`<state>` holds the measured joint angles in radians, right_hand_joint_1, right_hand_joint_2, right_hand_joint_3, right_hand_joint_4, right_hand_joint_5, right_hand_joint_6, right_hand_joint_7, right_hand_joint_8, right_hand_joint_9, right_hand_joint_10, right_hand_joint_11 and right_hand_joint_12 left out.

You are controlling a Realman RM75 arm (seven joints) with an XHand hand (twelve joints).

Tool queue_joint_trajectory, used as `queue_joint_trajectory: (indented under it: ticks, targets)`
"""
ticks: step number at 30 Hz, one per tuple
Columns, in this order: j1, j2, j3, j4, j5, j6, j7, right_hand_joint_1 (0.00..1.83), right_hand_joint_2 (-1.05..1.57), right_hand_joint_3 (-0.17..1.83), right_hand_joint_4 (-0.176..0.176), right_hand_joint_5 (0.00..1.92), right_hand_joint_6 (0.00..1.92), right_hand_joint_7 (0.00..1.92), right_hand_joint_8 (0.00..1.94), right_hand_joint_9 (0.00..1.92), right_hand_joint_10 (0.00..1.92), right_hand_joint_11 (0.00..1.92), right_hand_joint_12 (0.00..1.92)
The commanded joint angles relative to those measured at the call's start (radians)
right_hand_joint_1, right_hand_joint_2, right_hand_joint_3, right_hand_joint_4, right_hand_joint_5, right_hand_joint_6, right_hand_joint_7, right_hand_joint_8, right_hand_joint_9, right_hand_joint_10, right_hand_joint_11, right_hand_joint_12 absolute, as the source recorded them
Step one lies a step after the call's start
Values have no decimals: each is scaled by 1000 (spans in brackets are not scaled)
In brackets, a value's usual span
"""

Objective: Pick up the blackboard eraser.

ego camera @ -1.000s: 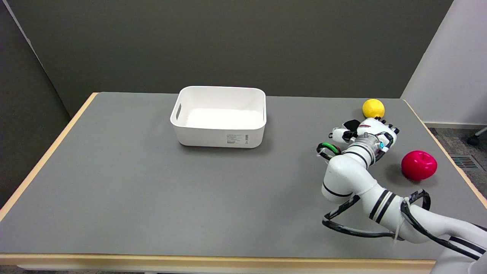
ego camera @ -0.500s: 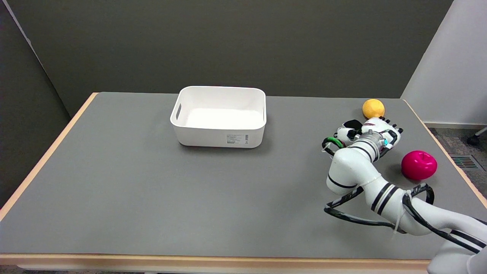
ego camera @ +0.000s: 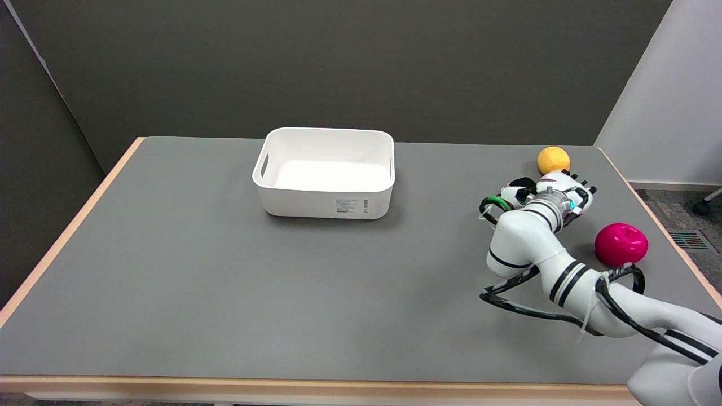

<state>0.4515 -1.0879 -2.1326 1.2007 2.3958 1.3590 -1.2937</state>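
While reaching in from the lower right over the grey table (ego camera: 225,270), ends in the right hand (ego camera: 558,194), back turned up toward the camera, low over the far right part of the tabletop. Covers nearly all of the blackboard eraser (ego camera: 523,182): only a small black corner showing, just at the hand's left edge beside the thumb, on the right side of the table and well apart from the bin. Cannot tell whether the fingers (ego camera: 584,189) are clamped on the eraser, merely resting on it, or apart above it (undersides hidden by the hand's own back, dark tips just peeking past the far right edge). Cannot tell either whether the eraser is touching the table or lifted off it. Just beyond the hand, toward the far edge, a yellow-orange ball (ego camera: 553,160), very close to the fingertips, contact not clear. Nearer and to the right of the hand, a magenta apple-shaped thing (ego camera: 621,243), apart from hand and forearm, with its shadow on the grey surface. Around the wrist, a green ring (ego camera: 496,201); along the white forearm, a black cable (ego camera: 524,307) looping down close to the tabletop. Farther left, at the middle of the table's far half, a white bin (ego camera: 321,203) with a label on its near wall, upright, well apart from everything else.
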Motion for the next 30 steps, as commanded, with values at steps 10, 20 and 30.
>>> queue_joint_trajectory:
  ticks: [10,20,30]
  targets:
    - [149,-28,-43,-275,88,-208,1,553,672,825,-156,237,493,363,527,220,962,120,1344]
    - [148,-30,-69,-267,55,-211,-1,857,747,889,-176,410,874,632,862,465,1167,228,1443]
    - [111,-23,-68,-174,-123,-172,25,1179,1267,65,-176,497,1483,820,1500,755,1356,574,1738]
